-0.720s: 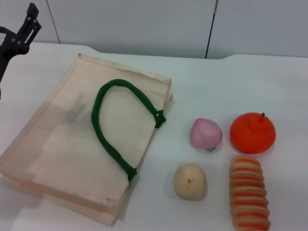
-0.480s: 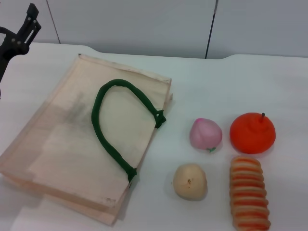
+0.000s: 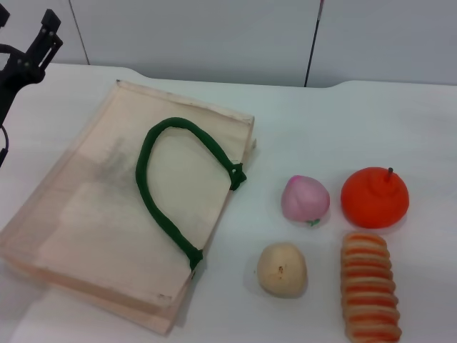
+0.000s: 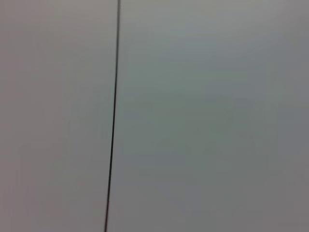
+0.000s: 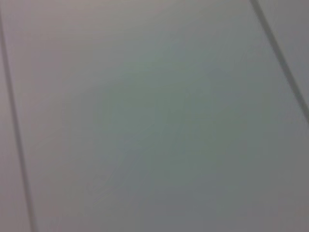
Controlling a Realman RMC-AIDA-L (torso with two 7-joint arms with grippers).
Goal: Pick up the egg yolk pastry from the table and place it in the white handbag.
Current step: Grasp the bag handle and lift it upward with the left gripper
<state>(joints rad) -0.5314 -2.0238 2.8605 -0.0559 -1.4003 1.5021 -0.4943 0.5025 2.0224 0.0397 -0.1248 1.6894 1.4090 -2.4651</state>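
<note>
The egg yolk pastry (image 3: 282,269), a pale beige dome with a tiny dark speck, sits on the white table at the front, right of the bag. The white handbag (image 3: 107,214) lies flat on the left half of the table, and its dark green rope handle (image 3: 158,207) loops over its top face. My left gripper (image 3: 26,27) hangs raised at the far left back corner, beyond the bag and far from the pastry, with its jaws apart and empty. My right gripper is out of view. Both wrist views show only a plain grey panel with a seam.
A pink peach-like ball (image 3: 305,199) lies behind the pastry. An orange fruit (image 3: 375,196) sits to its right. An orange-and-cream striped ridged roll (image 3: 369,286) lies right of the pastry. Wall panels stand behind the table (image 3: 321,121).
My left gripper has shifted slightly, so its second finger now shows at the picture's left edge. The bag and the foods have not moved.
</note>
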